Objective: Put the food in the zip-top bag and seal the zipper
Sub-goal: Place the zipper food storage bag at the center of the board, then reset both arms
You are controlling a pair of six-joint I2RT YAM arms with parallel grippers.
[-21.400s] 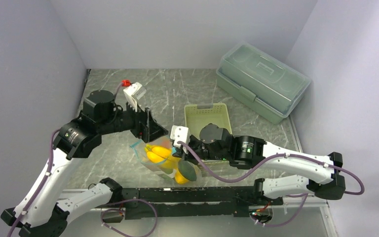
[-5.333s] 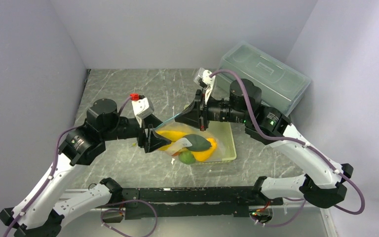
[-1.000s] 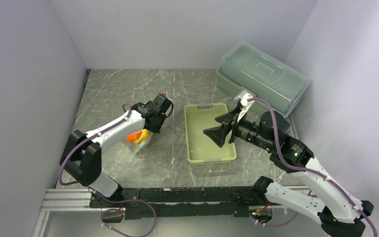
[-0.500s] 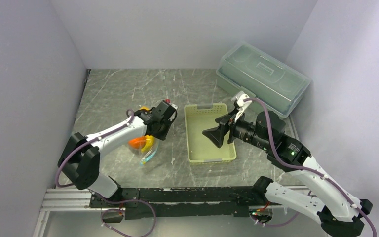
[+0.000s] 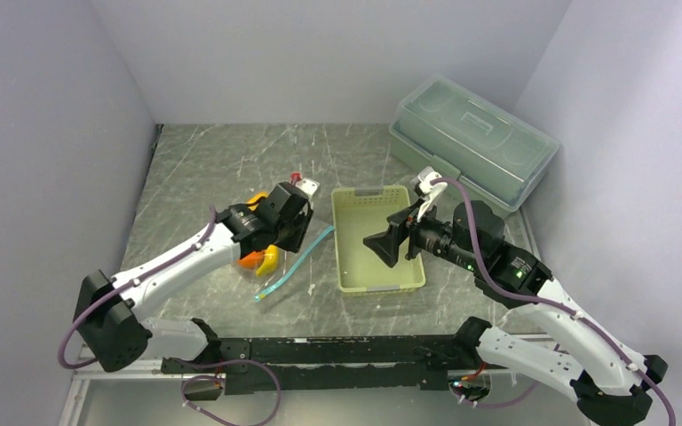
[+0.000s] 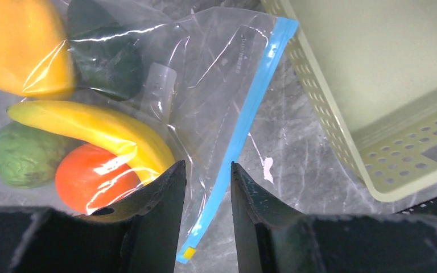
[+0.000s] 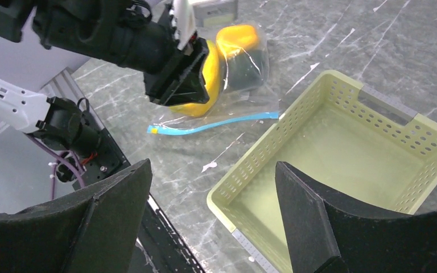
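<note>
Food (image 5: 266, 259) was seen wholly inside the zip-top bag (image 6: 205, 62): a yellow-orange pepper (image 6: 23, 48), a dark avocado (image 6: 105, 57), a banana (image 6: 91, 128), a bumpy green fruit (image 6: 20, 153) and an orange ball (image 6: 91, 179) were bunched at the bag's closed end. The bag was laid flat on the tabletop (image 5: 213, 169), just beside the left wall of the pale green basket (image 5: 355, 222), in which nothing was left. The filling step was therefore judged done. The zipper (image 6: 244, 125) was shown as one flat light blue band, so sealing was judged finished or nearly so; closure along its whole length could not be confirmed. The left gripper (image 6: 207, 187) was held open above the zipper, nothing pinched. The right gripper (image 7: 210, 170) was spread wide and empty over the basket.
</note>
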